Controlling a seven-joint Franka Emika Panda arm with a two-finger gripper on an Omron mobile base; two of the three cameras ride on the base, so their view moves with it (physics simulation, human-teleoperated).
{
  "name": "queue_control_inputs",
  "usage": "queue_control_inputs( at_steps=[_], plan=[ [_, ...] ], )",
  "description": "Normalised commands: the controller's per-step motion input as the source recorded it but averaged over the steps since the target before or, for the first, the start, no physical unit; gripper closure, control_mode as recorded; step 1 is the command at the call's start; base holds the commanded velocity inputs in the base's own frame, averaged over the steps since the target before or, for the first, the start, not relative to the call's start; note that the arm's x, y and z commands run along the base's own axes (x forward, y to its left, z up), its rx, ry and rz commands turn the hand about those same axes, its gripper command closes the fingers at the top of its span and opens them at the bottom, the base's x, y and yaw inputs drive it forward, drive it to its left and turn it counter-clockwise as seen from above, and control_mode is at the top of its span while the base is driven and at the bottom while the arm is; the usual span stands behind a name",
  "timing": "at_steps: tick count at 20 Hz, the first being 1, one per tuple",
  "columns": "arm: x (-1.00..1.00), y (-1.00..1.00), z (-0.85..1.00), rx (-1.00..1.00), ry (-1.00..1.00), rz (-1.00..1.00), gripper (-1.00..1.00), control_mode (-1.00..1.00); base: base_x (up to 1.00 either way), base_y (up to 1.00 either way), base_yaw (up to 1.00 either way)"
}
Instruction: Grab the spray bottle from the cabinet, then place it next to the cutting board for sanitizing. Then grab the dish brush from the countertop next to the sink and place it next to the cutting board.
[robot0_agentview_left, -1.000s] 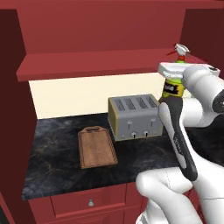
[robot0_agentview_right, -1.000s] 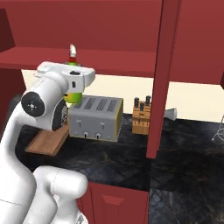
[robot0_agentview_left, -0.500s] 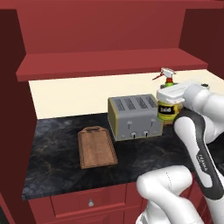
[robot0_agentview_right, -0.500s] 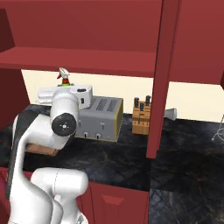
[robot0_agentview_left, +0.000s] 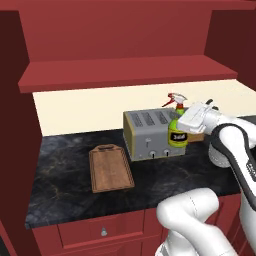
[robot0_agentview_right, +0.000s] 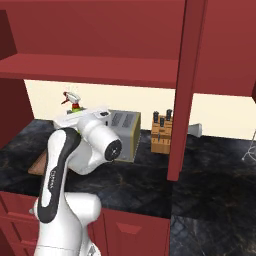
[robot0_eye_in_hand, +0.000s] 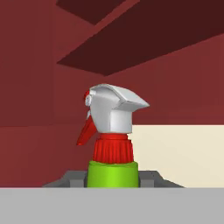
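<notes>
Bottle (robot0_agentview_left: 178, 134) held upright in mid-air, clear of the cabinet shelf (robot0_agentview_left: 125, 75) and just in front of the toaster (robot0_agentview_left: 150, 132), above the desk (robot0_agentview_left: 65, 190). White trigger head and red collar up, green body with label facing outward. Fingers (robot0_eye_in_hand: 148, 178) pinching the bottle on both sides of the green body just below the collar, as seen from the hand view; hold appears square and steady. Gripper (robot0_agentview_left: 192, 120) approaching from the right of the bottle. Board (robot0_agentview_left: 110, 167) flat on the desk, just to the left of the toaster, handle end pointing toward the wall, bare desk on both long sides. Step in hand judged as carrying the bottle from cabinet to board, first half of the task. Next move calls for travel left past the toaster's front corner, descent to the desk beside the board, bottle kept upright, release only once the base sits flat. Brush not yet dealt with.
</notes>
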Motion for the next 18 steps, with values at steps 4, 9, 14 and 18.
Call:
queue_control_inputs(
  at_steps=[4, 9, 14, 18],
  plan=[
    [0.42, 0.14, -0.50, 0.07, -0.01, 0.38, 1.00, -1.00, 0.00, 0.00, 0.00],
    [0.28, 0.01, -0.55, 0.04, 0.00, 0.17, 1.00, -1.00, 0.00, 0.00, 0.00],
    [0.21, 0.07, -0.66, 0.00, 0.00, 0.11, 1.00, -1.00, 0.00, 0.00, 0.00],
    [0.35, 0.19, -0.67, -0.02, -0.07, 0.02, 1.00, -1.00, 0.00, 0.00, 0.00]
  ],
)
